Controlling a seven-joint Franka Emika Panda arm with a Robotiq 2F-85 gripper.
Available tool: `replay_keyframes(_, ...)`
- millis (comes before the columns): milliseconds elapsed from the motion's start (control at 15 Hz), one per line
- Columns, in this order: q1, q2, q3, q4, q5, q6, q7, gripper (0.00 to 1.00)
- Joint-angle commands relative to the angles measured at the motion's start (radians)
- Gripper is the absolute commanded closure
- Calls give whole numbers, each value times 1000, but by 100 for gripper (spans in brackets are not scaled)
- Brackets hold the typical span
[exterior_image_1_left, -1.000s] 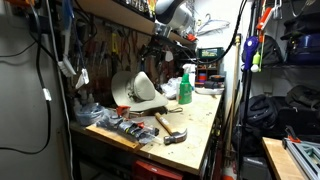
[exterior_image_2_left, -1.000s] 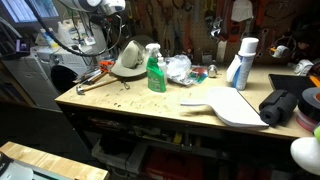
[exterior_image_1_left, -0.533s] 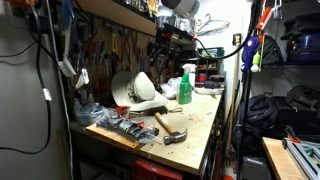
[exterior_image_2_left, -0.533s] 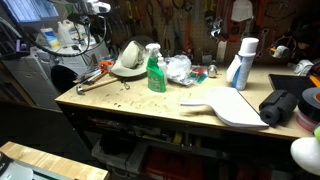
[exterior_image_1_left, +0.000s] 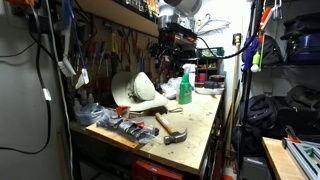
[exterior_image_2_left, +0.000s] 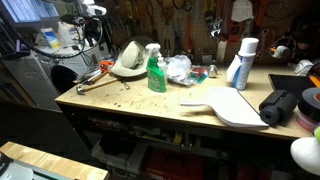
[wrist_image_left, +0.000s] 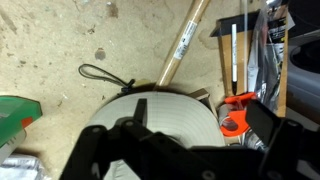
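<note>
Hovering wide open, the tool (wrist_image_left: 182, 150) directly above the white hat (wrist_image_left: 150, 115), hammer handle (wrist_image_left: 185, 45) just beyond it.

Hat (exterior_image_1_left: 140, 90): on the table (exterior_image_1_left: 205, 125), toward its back, under the gripper (exterior_image_1_left: 171, 62) and apart from it.
Spray bottle (exterior_image_2_left: 155, 70): just beside hat, between it and plastic bag (exterior_image_2_left: 178, 67).
Hammer (exterior_image_1_left: 170, 126): flat on table, handle reaching toward hat's rim.
Hand tools (exterior_image_1_left: 125, 127): heaped next to hammer, at table's end.
Tall bottle (exterior_image_2_left: 243, 62): well apart from hat, toward the opposite end.
Dustpan (exterior_image_2_left: 225, 105): before tall bottle, near front edge.
</note>
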Motion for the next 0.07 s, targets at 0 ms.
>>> replay_keyframes(0, 1, -1, -1, 1, 0, -3, -1, 0)
